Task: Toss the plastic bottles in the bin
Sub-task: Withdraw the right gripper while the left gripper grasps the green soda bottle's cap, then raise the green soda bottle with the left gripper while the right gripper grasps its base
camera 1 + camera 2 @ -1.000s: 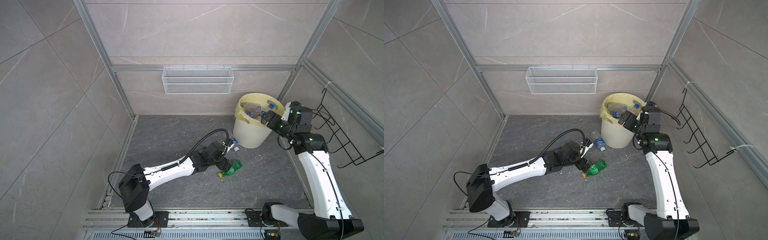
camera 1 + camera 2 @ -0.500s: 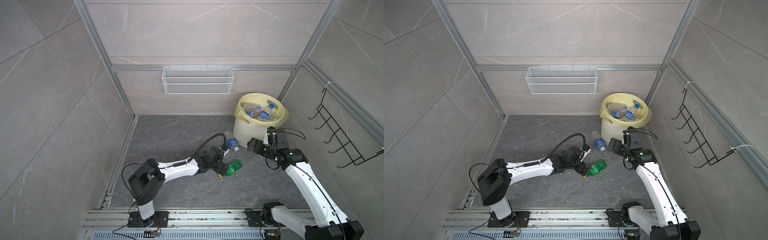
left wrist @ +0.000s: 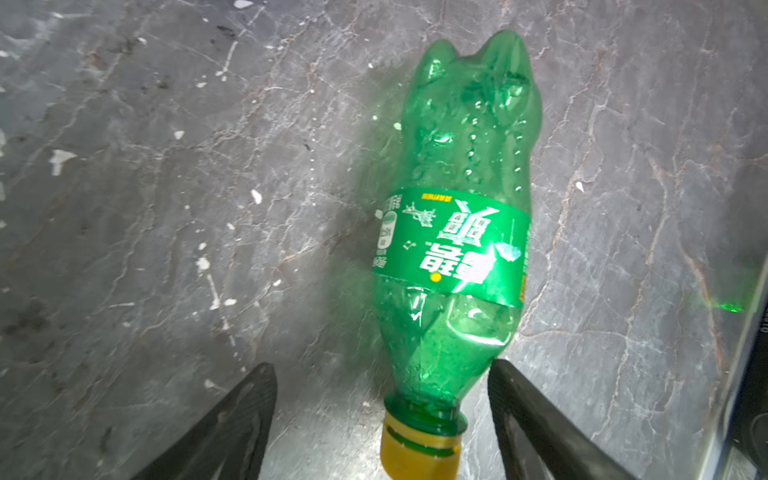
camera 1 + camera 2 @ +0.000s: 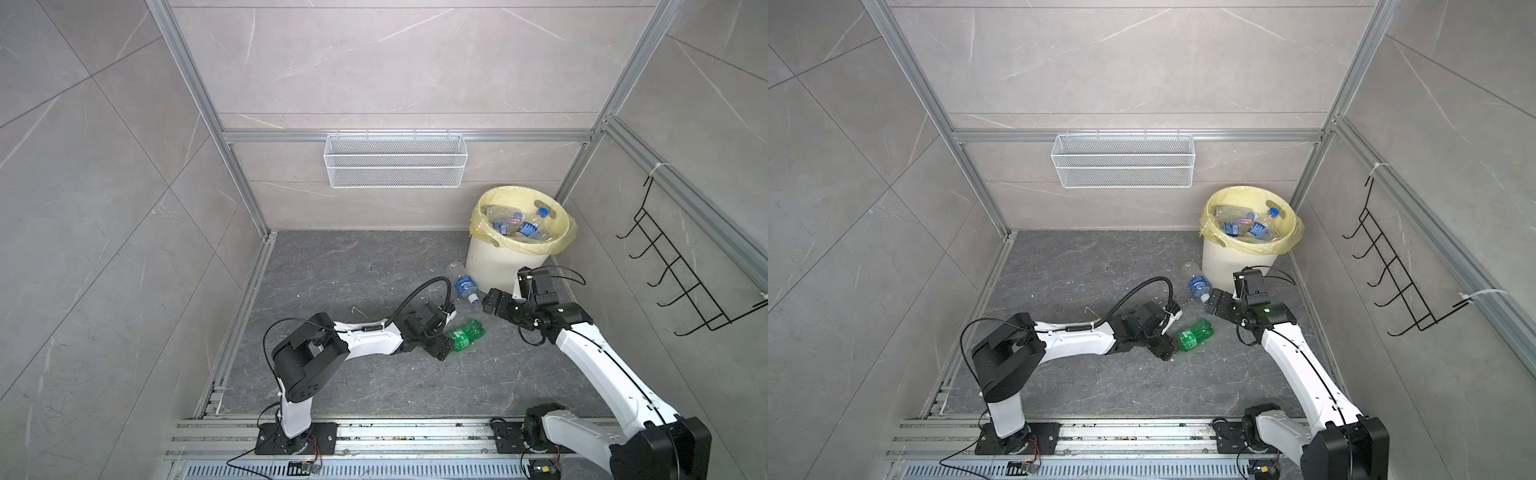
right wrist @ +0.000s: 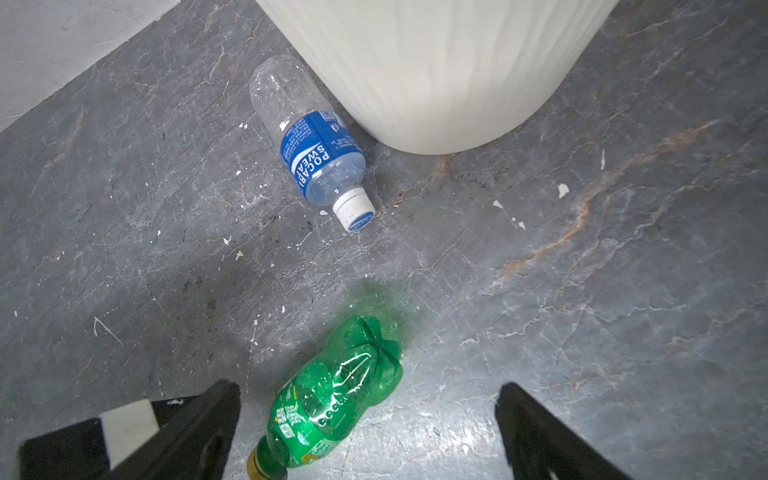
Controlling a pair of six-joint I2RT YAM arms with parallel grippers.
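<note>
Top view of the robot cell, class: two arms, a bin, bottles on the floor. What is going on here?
Two robot arms are clearing up plastic bottles. Several bottles already lie in the lined bin, and two remain lying on the floor. The left hand has its open jaws either side of the green bottle at the neck, not yet gripping. The right hand is open and empty, low beside the bin, near the cap of the clear bottle with the blue label.

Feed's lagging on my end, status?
Left pincer open astride neck of green bottle. Right pincer open, empty. Clear bottle on floor beside bin. Nothing blocking.
</note>
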